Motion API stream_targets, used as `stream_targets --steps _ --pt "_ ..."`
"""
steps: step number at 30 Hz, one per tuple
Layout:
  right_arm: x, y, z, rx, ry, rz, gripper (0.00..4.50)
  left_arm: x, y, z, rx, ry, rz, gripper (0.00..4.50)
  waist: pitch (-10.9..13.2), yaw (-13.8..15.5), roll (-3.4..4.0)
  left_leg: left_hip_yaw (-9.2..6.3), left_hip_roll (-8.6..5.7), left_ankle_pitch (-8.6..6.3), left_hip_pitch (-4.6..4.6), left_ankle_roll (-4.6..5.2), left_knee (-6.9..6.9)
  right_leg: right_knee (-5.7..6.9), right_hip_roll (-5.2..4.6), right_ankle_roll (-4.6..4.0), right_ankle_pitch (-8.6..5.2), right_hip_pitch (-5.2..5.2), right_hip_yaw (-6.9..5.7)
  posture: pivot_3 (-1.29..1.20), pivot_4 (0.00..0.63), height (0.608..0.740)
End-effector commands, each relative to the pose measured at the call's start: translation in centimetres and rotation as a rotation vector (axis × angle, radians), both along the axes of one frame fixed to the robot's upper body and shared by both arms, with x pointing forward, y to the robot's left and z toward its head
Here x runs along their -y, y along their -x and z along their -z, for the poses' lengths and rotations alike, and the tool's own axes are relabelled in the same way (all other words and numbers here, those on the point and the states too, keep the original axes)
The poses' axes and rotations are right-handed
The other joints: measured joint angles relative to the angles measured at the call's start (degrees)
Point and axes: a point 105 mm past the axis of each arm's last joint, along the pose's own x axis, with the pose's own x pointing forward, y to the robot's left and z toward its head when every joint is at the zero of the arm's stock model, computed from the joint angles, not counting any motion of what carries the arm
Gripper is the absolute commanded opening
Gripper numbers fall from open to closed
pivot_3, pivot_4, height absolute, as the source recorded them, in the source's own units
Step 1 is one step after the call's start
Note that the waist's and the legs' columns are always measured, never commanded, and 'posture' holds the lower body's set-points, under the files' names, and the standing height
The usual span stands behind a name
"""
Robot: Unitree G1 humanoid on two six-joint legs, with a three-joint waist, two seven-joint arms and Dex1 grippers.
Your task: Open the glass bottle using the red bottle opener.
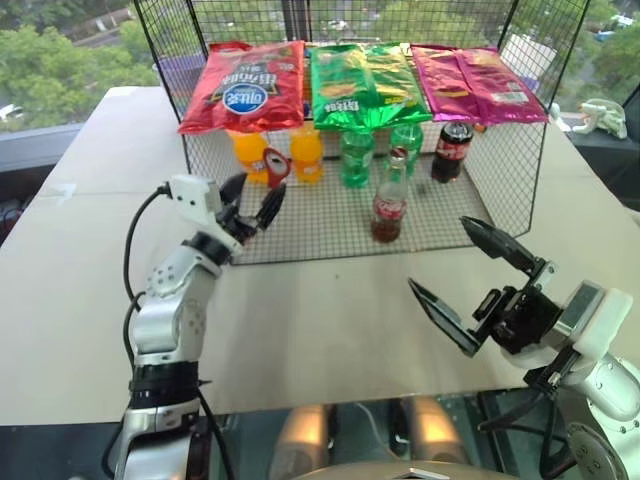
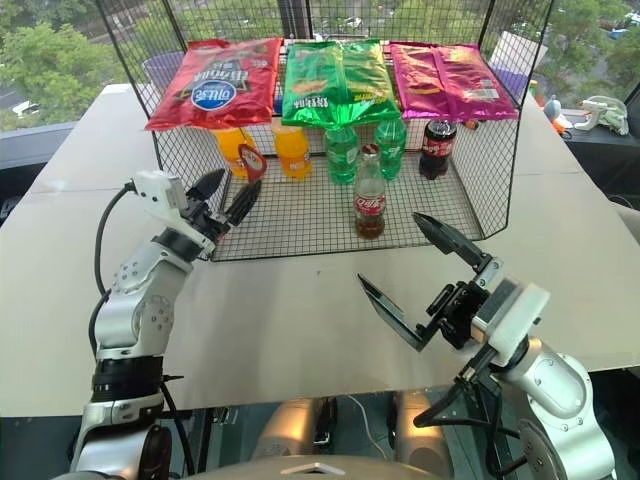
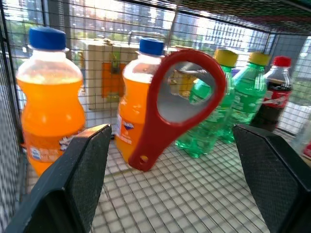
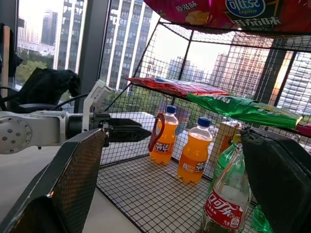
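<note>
My left pincer [image 1: 252,205] stood wide apart at the front left edge of the black wire-mesh shelf [image 1: 330,235] on the pale table [image 1: 330,330], its two black fingers spread and holding nothing. Just beyond the fingertips, at about twelve o'clock from that pincer, the flat bright-red bottle opener with a rounded loop head [image 3: 182,104] hung tilted in the air in front of the two orange plastic soda bottles with blue caps [image 3: 48,97], its narrow handle end clear of the mesh floor and its oval hole turned toward my wrist camera; I could not tell what it hung from. The small clear glass bottle of dark cola with a red label and red crown cap [image 1: 389,196] stood upright on the mesh near the middle of the shelf's front edge, well apart from the opener, at roughly three o'clock from it. My right pincer [image 1: 470,285] hovered over the table at about five o'clock from the glass bottle, also spread wide and empty, with the bottle near but not touched. Behind the glass bottle, at its twelve o'clock, stood two green plastic bottles [image 1: 357,155], and at its one o'clock a dark plastic cola bottle with a red screw cap [image 1: 452,150]. On the shelf's top lay three crisp bags, red [image 1: 245,85], green [image 1: 362,85] and magenta [image 1: 475,82], side by side.
</note>
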Motion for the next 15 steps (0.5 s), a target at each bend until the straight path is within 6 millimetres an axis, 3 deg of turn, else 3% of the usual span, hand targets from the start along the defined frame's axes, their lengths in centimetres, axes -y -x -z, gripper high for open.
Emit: stream_targets --steps 1,5,7,10,15 --pt "0.05 0.10 -0.43 0.021 -0.006 0.007 4.50 -0.44 -0.74 -1.02 0.046 -0.071 -0.050 4.09 0.00 -0.02 0.00 0.01 0.00 0.00 0.01 0.00 0.00 0.00 0.00 0.00 0.00 0.00 0.01 0.00 0.150 0.740" --pt "0.10 0.11 -0.38 0.019 -0.006 0.014 4.50 -0.03 -0.84 -1.43 0.073 -0.079 -0.031 4.09 0.00 -0.05 0.00 0.00 0.00 0.00 0.01 0.00 -0.01 0.00 0.01 0.00 0.00 0.00 0.01 0.00 0.150 0.740" --pt "0.13 0.14 -0.34 0.018 -0.006 0.018 4.50 0.13 -0.81 -1.45 0.077 -0.081 -0.015 3.57 0.00 -0.05 0.00 -0.01 0.00 0.00 0.00 0.00 -0.01 0.00 0.01 0.00 0.00 0.00 0.01 0.00 0.150 0.740" --pt "0.20 0.18 -0.32 0.015 -0.005 0.023 4.50 0.03 -0.76 -1.33 0.079 -0.093 -0.006 2.37 0.00 -0.04 -0.01 0.00 0.00 0.00 0.00 0.00 0.00 0.00 0.00 0.00 0.01 0.00 0.01 0.00 0.150 0.740" --pt "0.31 0.25 -0.32 0.012 -0.001 0.028 4.50 0.09 -0.71 -1.31 0.084 -0.095 0.010 2.37 0.00 -0.04 -0.01 0.00 0.00 0.00 0.00 0.00 0.00 0.00 0.00 0.01 0.01 0.00 0.02 0.00 0.150 0.740"
